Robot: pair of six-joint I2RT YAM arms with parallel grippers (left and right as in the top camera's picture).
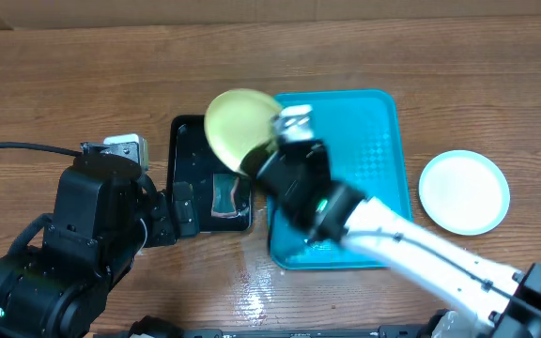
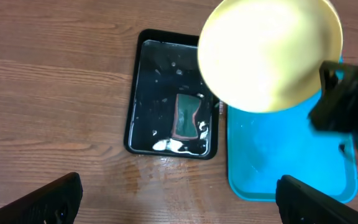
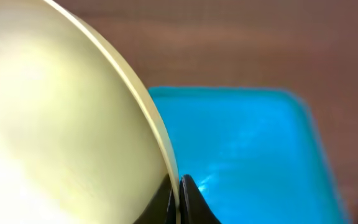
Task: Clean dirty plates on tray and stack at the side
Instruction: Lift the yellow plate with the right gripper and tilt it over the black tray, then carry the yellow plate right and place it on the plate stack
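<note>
Wood table (image 1: 64, 84) carries a turquoise tray (image 1: 374, 122); just left of it sits a wet black tray (image 1: 188, 150); a yellow plate (image 1: 238, 127) hangs tilted over both trays' far ends, the right claw (image 3: 179, 199) clamped on its rim; a pale plate (image 1: 464, 192) lies right of the tray; the left claw (image 2: 179, 183) gapes wide, holding nothing; a green pad (image 1: 225, 195) lies in the black tray.

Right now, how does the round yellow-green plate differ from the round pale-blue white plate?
Colour: the yellow-green plate looks yellow-green all over; the pale-blue white plate is white with a pale-blue rim.
Support: the yellow-green plate is pinched at its rim by the right gripper; the pale-blue white plate lies untouched on the wooden table.
Pose: the first is tilted, the second flat.
Both are round.
</note>
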